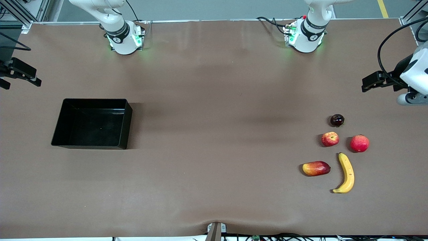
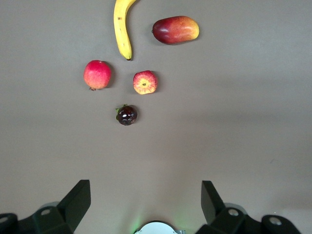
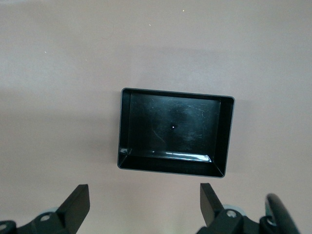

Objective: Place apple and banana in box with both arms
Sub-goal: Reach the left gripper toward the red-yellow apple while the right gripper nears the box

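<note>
The black box (image 1: 90, 123) sits on the brown bench (image 1: 214, 134) toward the right arm's end, with nothing in it; the right wrist view looks straight down into it (image 3: 173, 131). The fruit lies in a cluster well apart from it, toward the left arm's end.

Taking the apple (image 1: 330, 139) as the centre of a clock face in the front view, a small dark round fruit (image 1: 337, 120) lies at about 1 o'clock, a plain red round fruit (image 1: 359, 143) at about 3 o'clock, the banana (image 1: 346, 173) at about 5 o'clock and an oval red-yellow fruit (image 1: 316, 168) at about 7 o'clock. None of them touch. The banana runs lengthwise toward the front camera, its curved end nearest.

The left gripper (image 1: 374, 81) hangs in the air at the edge of the bench, at about 2 o'clock from the fruit, jaws wide apart as the left wrist view shows. The right gripper (image 1: 20, 72) hangs at the other edge, at about 10 o'clock from the box, jaws also wide apart and holding nothing.
</note>
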Robot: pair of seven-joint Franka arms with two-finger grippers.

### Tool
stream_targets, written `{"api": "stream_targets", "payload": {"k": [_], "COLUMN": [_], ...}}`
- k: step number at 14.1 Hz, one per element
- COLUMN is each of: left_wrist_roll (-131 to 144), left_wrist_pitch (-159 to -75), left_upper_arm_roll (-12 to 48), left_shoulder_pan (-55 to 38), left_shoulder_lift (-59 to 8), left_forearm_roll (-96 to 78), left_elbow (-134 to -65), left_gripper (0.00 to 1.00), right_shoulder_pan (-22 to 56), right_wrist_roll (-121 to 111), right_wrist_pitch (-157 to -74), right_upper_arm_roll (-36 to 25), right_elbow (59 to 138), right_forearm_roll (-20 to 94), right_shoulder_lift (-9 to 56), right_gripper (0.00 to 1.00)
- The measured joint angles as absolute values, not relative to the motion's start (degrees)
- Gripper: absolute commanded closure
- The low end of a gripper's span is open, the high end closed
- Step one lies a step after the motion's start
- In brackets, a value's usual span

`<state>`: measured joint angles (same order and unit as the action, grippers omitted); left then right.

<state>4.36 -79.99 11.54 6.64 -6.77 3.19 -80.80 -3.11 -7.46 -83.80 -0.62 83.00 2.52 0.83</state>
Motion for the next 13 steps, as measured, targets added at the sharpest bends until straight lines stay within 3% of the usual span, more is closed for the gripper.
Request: {"api": "stream_targets", "payload": {"k": [7, 13], "left_wrist_roll": [4.28, 4.62], "left_wrist_pitch": [-82.35, -96.17], "left_upper_arm_roll": [10.75, 11.26], "left_shoulder_pan": [7.0, 6.62], "left_shoulder_lift": [-8.17, -16.98], "left_forearm_roll": [5.98, 6.9], "left_elbow": [-80.76, -86.27], "left_gripper": [0.0, 0.0], "right_shoulder_pan": [-3.16, -4.09], "right_wrist_roll": [-7.46, -7.46], "right_wrist_pitch": [-83.88, -86.29], "right_upper_arm_roll": [-0.66, -1.2], "right_elbow": [82.99, 83.32], "right_forearm_roll": [2.53, 2.14], "right_shoulder_lift": [0.85, 4.92], "right_gripper": [0.0, 0.0]}}
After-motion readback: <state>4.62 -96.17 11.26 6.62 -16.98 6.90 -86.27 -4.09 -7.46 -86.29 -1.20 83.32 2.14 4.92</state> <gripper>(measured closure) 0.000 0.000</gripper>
